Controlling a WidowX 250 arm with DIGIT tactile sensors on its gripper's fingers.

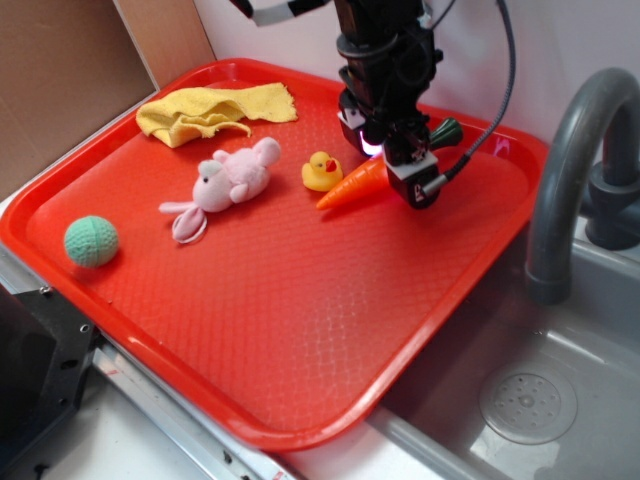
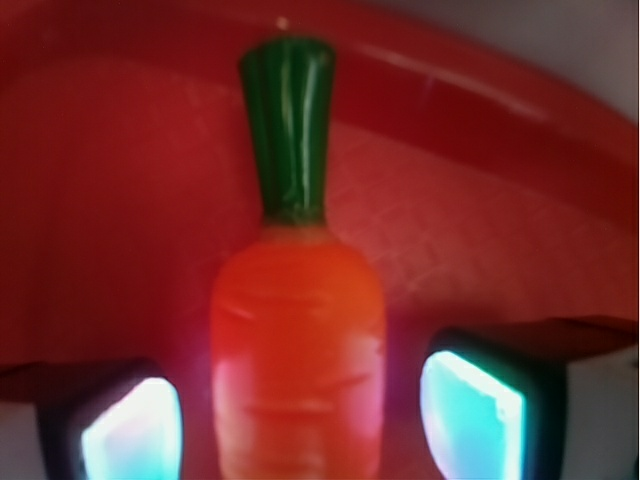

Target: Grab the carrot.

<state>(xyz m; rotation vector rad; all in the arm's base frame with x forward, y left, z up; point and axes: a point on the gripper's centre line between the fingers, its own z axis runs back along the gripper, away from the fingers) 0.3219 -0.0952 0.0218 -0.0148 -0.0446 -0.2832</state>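
Pre-grasp step: the black tool (image 1: pixel 392 160), fingers spread and holding nothing, straddles the glossy orange plastic carrot (image 2: pixel 298 350) lying on the red plastic tray (image 1: pixel 300 330) beside the small yellow duck (image 1: pixel 321 171); closing should follow.

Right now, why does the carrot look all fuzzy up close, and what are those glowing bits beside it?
In the wrist view the carrot sits too near the lens, so it blurs; the glowing blue-white patches are the gripper's fingers, lit and overexposed. In the exterior view the carrot looks sharper, with a pink glow under the gripper.
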